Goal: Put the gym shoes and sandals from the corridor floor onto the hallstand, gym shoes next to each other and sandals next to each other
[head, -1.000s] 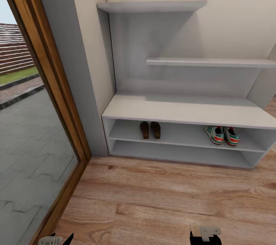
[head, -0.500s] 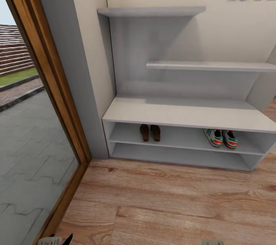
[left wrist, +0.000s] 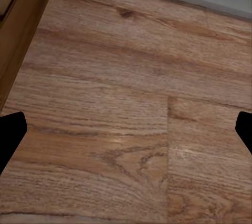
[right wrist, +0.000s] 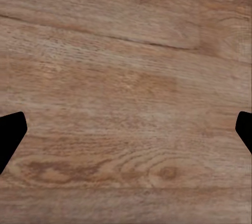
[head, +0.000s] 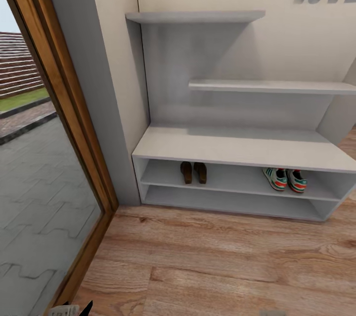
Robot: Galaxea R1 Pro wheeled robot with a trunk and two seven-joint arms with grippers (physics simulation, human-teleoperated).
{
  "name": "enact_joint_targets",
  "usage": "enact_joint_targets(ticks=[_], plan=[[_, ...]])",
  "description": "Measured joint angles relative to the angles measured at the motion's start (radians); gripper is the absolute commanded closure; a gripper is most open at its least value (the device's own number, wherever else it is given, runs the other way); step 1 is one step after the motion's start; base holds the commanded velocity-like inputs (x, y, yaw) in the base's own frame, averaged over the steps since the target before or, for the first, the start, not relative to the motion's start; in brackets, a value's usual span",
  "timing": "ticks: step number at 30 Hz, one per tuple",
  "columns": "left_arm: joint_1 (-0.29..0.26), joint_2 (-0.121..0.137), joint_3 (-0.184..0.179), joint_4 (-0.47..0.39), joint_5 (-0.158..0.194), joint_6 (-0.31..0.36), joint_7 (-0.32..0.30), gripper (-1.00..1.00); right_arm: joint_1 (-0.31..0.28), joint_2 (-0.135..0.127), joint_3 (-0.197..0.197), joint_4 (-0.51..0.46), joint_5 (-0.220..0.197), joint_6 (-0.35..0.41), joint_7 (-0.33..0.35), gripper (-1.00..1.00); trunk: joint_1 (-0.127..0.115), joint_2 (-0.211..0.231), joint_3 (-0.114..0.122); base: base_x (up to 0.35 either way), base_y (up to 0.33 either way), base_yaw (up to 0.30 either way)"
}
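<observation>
Both pairs sit side by side on the hallstand [head: 237, 145] upper shelf, sandals [head: 193, 172] left, gym shoes [head: 286, 179] right, apparently as the task requires, while both grippers [left wrist: 126, 129] [right wrist: 126, 129] hang wide open and empty over the corridor floor [head: 222, 261]

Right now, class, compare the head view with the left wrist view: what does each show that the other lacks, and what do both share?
Head view alone: the two sandals side by side and the two gym shoes side by side on the hallstand's upper open shelf. Left wrist view alone: the left end effector's whole grip, open and empty, with its dark fingertips wide apart. Both share the wood-plank corridor floor.
</observation>
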Motion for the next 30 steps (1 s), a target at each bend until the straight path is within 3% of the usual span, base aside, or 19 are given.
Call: enact_joint_targets(ticks=[4, 7, 13, 16, 30], plan=[[0.0, -0.001, -0.001, 0.001, -0.001, 0.0, 0.0, -1.0, 0.0, 0.025, 0.001, 0.0, -0.001, 0.0, 0.0, -1.0, 0.0, 0.0, 0.0, 0.0, 0.0, 0.0], [0.0, -0.001, -0.001, 0.005, -0.002, 0.002, 0.0, -1.0, 0.0, 0.03, 0.0, 0.0, -0.001, 0.0, 0.001, -1.0, 0.0, 0.0, 0.0, 0.0, 0.0, 0.0], [0.005, 0.002, -0.001, 0.045, -0.004, 0.002, -0.001, -1.0, 0.0, 0.031, -0.001, 0.0, -0.001, 0.0, 0.001, -1.0, 0.0, 0.0, 0.0, 0.0, 0.0, 0.0], [0.025, 0.011, -0.001, 0.117, -0.006, 0.0, -0.002, -1.0, 0.0, 0.031, -0.001, 0.0, -0.001, 0.0, 0.001, -1.0, 0.0, 0.0, 0.0, 0.0, 0.0, 0.0], [0.068, 0.016, 0.007, 0.135, -0.004, -0.002, 0.001, -1.0, 0.0, 0.032, -0.001, 0.0, -0.001, 0.0, 0.001, -1.0, 0.0, 0.0, 0.0, 0.0, 0.0, 0.0]])
